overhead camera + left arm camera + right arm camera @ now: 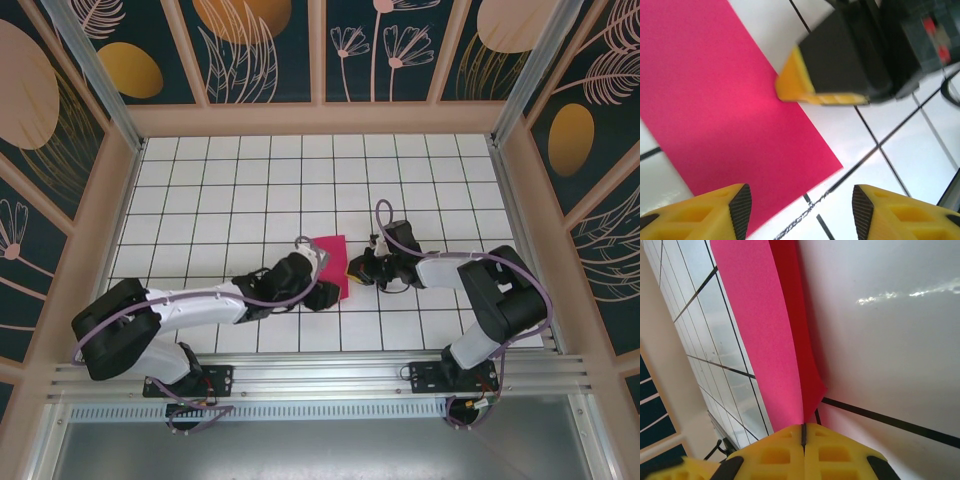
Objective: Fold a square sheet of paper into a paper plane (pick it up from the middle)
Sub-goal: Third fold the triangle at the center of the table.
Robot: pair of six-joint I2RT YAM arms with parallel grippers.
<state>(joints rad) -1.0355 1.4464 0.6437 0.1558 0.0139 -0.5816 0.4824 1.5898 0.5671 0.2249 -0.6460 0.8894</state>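
The square sheet of paper (332, 262) is magenta-pink and lies on the white tiled floor between the two arms, mostly flat. In the right wrist view it runs down into the closed seam of my right gripper (804, 432), which is shut on the sheet's edge. From above, the right gripper (355, 268) sits at the sheet's right side. My left gripper (801, 205) hovers open over the sheet's near corner (730, 110), with nothing between its fingers. The left gripper (322, 290) is at the sheet's lower left.
The floor is a white tiled grid (250, 180) boxed in by wooden-framed patterned walls (320, 118). The right arm's yellow fingertip and black body (810, 85) fill the upper right of the left wrist view. Purple cables loop over both arms.
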